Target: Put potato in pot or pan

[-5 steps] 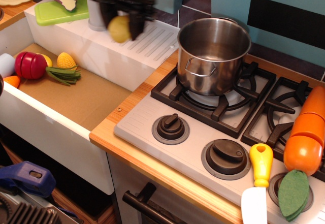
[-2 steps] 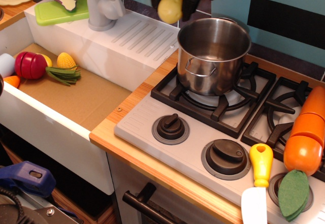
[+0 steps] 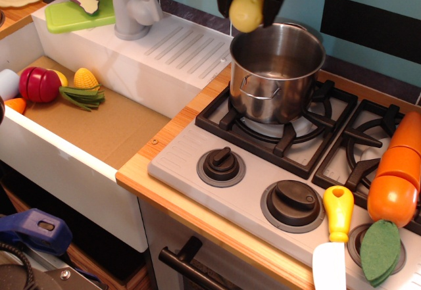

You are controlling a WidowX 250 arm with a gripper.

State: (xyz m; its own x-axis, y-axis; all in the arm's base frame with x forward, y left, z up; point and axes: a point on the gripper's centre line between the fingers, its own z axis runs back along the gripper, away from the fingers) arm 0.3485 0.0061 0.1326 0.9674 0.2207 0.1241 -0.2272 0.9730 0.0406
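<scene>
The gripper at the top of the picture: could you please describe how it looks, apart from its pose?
The gripper is black all over, a boxy, angular body cut off by the top edge. Two dark flat fingers hang down from it. No cables, markings or labels can be made out, and the arm above is out of view.

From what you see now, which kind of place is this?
Most likely a toy play kitchen. A gas stove with knobs carries a steel pot, a white sink holds plastic vegetables, and a toy knife lies by a felt-leaved carrot.
</scene>
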